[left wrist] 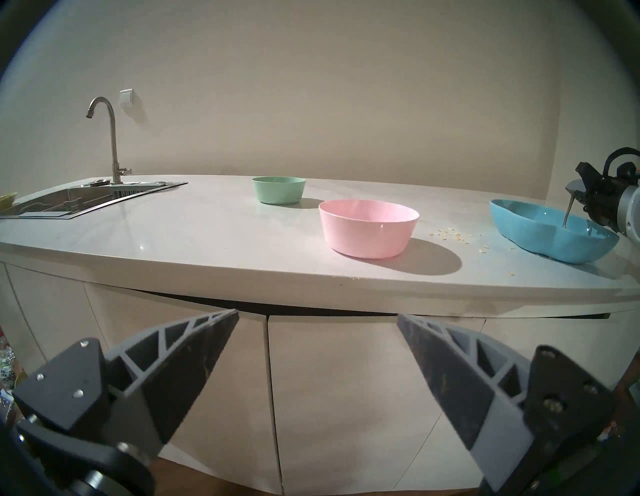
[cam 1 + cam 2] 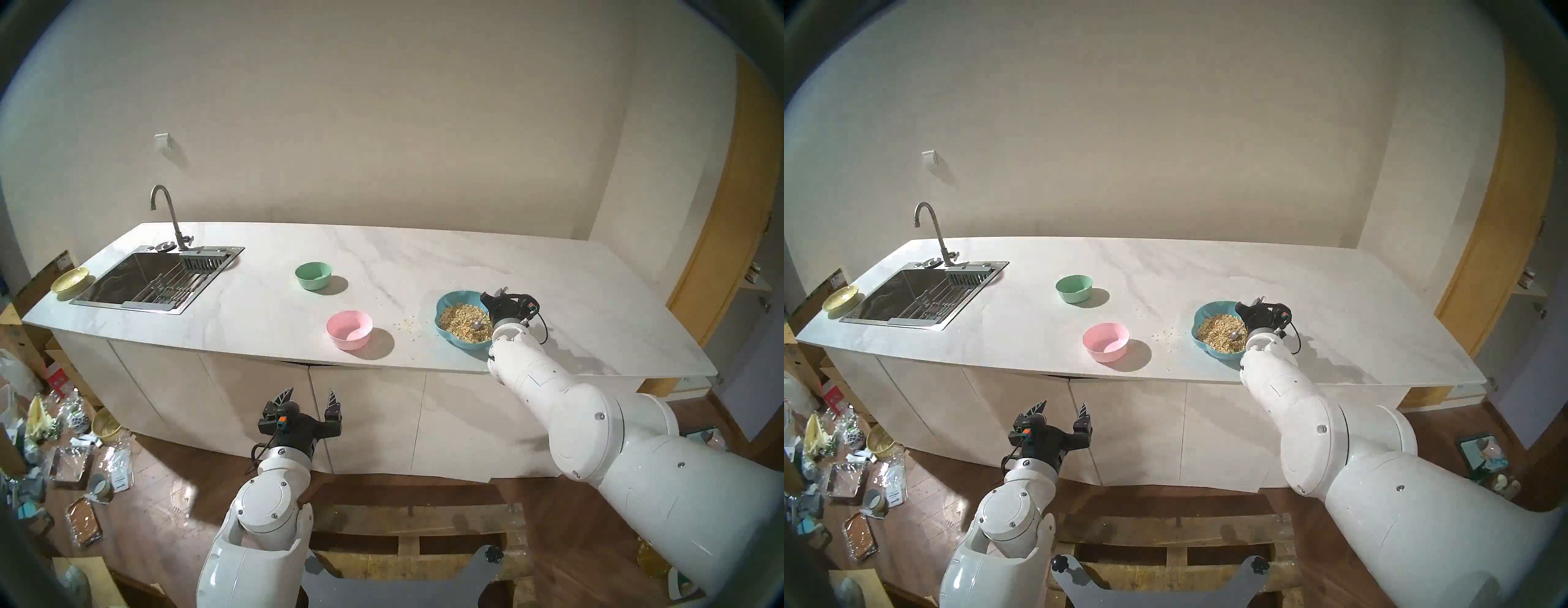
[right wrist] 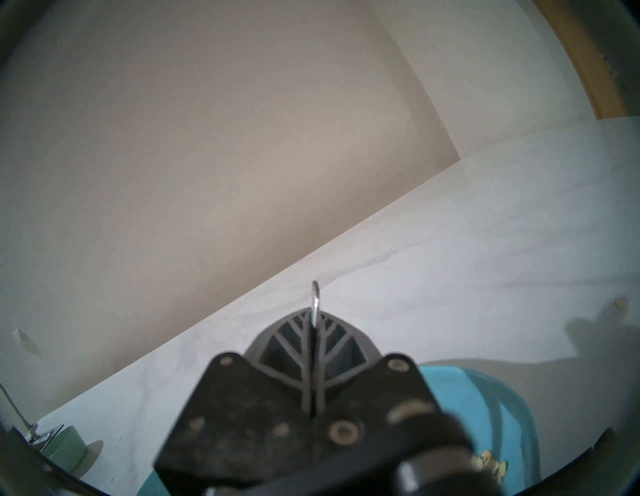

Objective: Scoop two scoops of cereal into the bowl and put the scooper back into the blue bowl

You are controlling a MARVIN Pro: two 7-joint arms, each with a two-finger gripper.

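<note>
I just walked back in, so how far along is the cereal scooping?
Little looks done: the pink bowl looks empty, though its bottom is partly hidden. A few flakes lie spilled on the counter. In hand: the right gripper is shut on the spoon, its head in the cereal in the blue bowl. Left: both scoops, then returning the spoon.

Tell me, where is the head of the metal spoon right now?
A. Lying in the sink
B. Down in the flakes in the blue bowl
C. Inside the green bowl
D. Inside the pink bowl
B: the head view shows the spoon head resting in the cereal in the blue bowl, its handle clamped in the right end effector.
</note>
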